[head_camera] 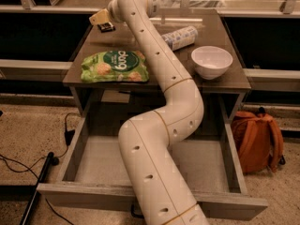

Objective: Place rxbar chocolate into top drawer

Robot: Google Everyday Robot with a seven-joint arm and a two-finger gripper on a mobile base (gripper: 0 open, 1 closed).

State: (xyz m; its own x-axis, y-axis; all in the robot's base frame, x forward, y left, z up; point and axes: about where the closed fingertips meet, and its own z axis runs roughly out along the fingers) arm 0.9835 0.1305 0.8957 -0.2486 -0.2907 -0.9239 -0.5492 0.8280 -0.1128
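One black chocolate bar (pixel 107 28) sits at the back-left corner of the table top (pixel 234 78), not in the drawer. The gripper (pixel 99 18) is right at the bar's left end, touching it or just above it, can't tell which. Jaw state: can't tell from this angle, so can't say whether the bar is clamped or only lying on the wood.

Near the table's front-left edge, well apart from the bar, lies a green snack bag (pixel 115 65), flat, label up. A clear bottle (pixel 180 36) lies on its side mid-table, just right of the arm (pixel 164 125). A white bowl (pixel 212 61) stands upright near the right edge, just in front of the bottle.

The drawer (pixel 101 161) below the top is pulled fully out. The arm rises from the bottom of the view, bends over the drawer's middle and runs across the table to the far corner.

An orange backpack (pixel 258 137) leans on the floor to the right of the drawer. Black cables (pixel 14 163) lie on the floor at left.
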